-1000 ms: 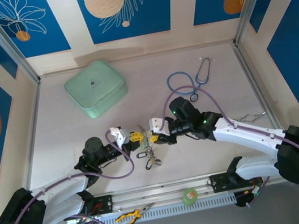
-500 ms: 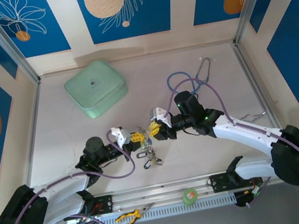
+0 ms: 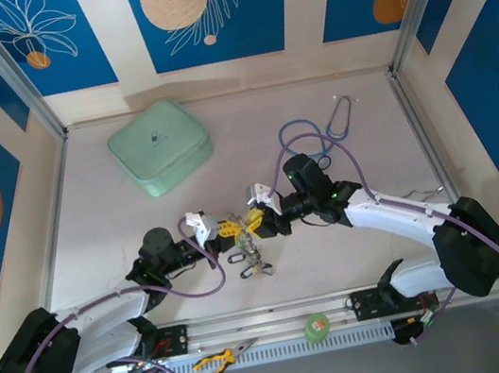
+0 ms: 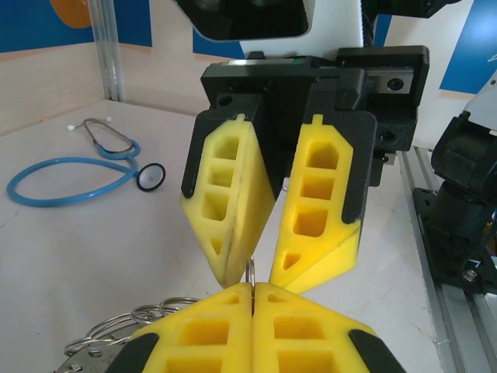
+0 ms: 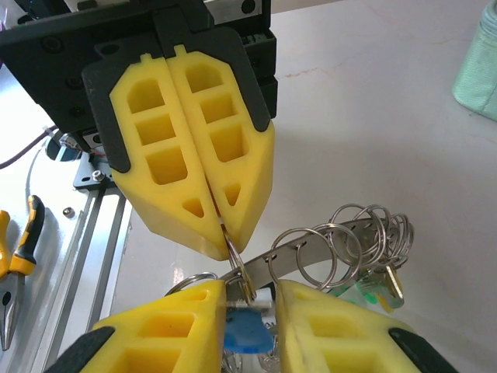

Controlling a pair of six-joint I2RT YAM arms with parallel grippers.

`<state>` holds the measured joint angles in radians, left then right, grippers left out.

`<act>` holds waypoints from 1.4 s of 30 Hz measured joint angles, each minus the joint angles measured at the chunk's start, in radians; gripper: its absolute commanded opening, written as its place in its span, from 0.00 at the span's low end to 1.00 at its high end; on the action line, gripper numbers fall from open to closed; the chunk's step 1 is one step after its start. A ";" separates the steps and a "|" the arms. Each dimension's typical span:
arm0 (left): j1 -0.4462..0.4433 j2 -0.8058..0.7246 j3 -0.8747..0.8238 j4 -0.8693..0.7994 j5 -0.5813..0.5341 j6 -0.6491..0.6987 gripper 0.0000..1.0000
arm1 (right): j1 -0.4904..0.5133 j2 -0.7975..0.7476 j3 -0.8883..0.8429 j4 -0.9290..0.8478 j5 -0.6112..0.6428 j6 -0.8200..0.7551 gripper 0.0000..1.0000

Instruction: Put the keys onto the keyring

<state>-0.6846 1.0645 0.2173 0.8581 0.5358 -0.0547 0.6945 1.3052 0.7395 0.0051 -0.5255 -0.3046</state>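
Keyring pinch – grippers tip to tip

Keyring (image 5: 311, 250) hangs above mid-tabletop, nearer the near edge, off a split ring (image 5: 235, 264) clamped edge-on by the left gripper (image 5: 220, 233), fingers fully closed. Its band runs sideways from the pinch. Right gripper (image 5: 250, 299) faces it head-on, jaws apart around the blue-tagged key (image 5: 247, 336) – can't tell if they bear on it. Versus a second ago, it sits closer to the left one.
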 measured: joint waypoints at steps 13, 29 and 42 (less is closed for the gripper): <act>0.002 -0.003 -0.001 0.009 0.006 0.007 0.22 | -0.002 0.014 0.021 -0.017 -0.048 -0.005 0.00; 0.002 -0.145 0.134 -0.444 -0.020 0.189 0.29 | 0.113 0.025 0.372 -0.602 0.264 -0.203 0.00; 0.002 -0.101 0.142 -0.431 0.043 0.185 0.20 | 0.172 0.106 0.473 -0.738 0.359 -0.275 0.00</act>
<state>-0.6827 0.9634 0.3592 0.4274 0.5789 0.1307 0.8669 1.4109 1.2125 -0.7330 -0.1665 -0.5797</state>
